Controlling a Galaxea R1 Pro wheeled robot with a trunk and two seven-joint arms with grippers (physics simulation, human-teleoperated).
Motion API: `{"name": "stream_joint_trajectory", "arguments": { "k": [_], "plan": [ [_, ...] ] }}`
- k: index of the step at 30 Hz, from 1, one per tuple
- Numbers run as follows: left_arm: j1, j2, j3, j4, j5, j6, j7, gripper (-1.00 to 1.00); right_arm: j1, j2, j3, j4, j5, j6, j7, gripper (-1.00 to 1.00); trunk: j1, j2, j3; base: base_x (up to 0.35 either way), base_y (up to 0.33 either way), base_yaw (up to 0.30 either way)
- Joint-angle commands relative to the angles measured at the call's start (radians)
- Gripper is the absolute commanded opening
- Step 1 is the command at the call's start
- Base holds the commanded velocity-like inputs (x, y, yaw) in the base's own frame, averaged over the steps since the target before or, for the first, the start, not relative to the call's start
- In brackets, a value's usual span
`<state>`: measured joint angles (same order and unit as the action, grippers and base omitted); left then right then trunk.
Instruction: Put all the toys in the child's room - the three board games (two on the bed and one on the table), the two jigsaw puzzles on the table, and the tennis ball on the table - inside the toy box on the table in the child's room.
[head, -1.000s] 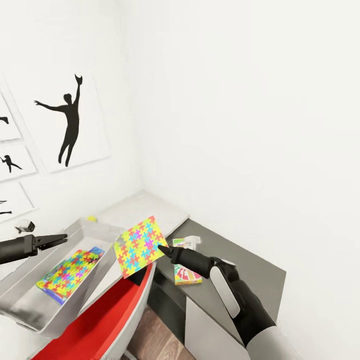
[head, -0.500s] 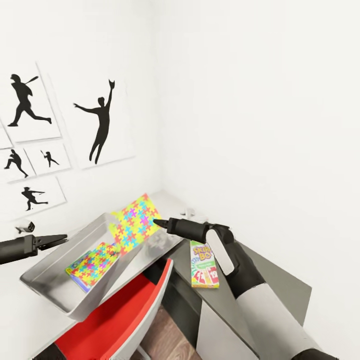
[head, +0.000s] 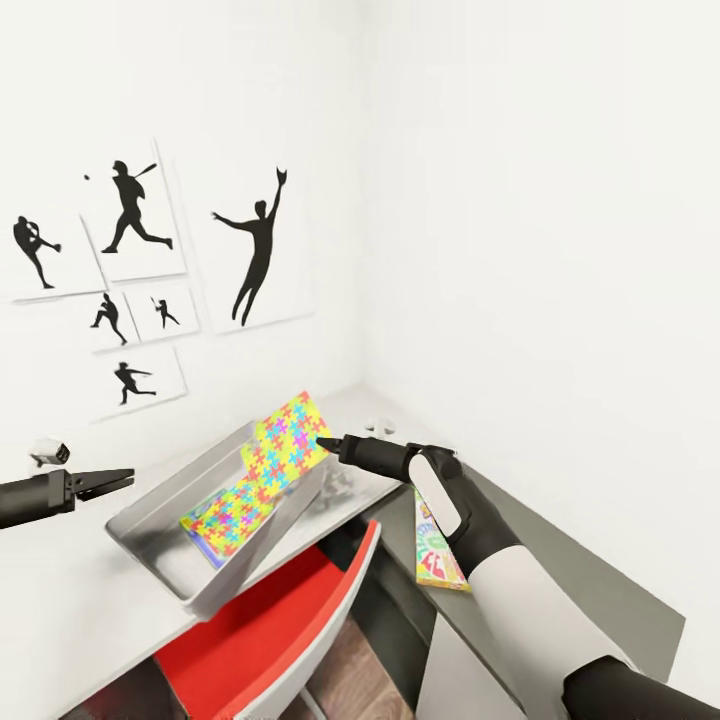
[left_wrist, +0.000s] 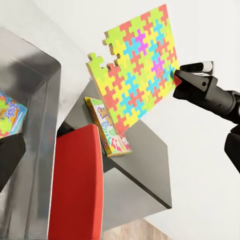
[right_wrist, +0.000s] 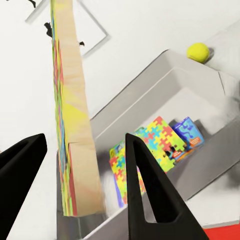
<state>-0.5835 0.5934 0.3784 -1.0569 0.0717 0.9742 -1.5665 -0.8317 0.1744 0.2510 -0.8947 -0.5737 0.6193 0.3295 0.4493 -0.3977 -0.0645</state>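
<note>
My right gripper (head: 325, 443) is shut on the edge of a jigsaw puzzle (head: 289, 434), held upright over the near rim of the grey toy box (head: 150, 520) on the pale table (head: 345, 402). The right wrist view shows that puzzle (right_wrist: 70, 115) edge-on between my fingers (right_wrist: 150, 190). Inside the toy box (right_wrist: 200, 100) lie a second jigsaw puzzle (right_wrist: 150, 150) and a blue board game (right_wrist: 187, 132). The tennis ball (right_wrist: 198, 51) rests on the table beyond the box. A Skip-Bo board game (head: 437, 560) lies on the dark grey section. My left gripper (head: 112, 482) hovers open and empty beside the box.
A red chair (head: 270, 620) is pushed under the table right below the toy box. White walls close the corner, with framed black silhouette pictures (head: 255, 250) on the left one. The dark grey desk section (head: 570, 580) extends to the right.
The camera has swung left, shifting the whole picture right. My right gripper has carried the puzzle from beside the toy box's rim to over it. The left arm holds still.
</note>
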Motion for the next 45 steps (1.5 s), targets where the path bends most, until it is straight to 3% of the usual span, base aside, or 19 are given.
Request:
{"name": "stream_joint_trajectory", "arguments": {
  "k": [1,24,45],
  "plan": [
    [-0.001,0.0,0.0,0.0,-0.001,0.011,-0.004,1.0,-0.001,0.0,0.0,0.0,-0.003,0.004,0.0,-1.0,0.001,-0.002,-0.001,0.0,0.0,0.263],
    [-0.001,0.002,0.0,0.007,-0.003,0.011,-0.004,1.0,0.003,0.0,0.006,-0.007,-0.001,-0.03,0.0,-1.0,0.001,-0.002,0.002,0.0,0.0,0.048],
    [-0.001,0.001,0.025,0.009,-0.003,0.011,-0.004,1.0,0.003,0.0,0.006,-0.007,-0.001,-0.029,0.002,-1.0,0.001,-0.002,0.002,0.13,0.082,0.202]
  ]
}}
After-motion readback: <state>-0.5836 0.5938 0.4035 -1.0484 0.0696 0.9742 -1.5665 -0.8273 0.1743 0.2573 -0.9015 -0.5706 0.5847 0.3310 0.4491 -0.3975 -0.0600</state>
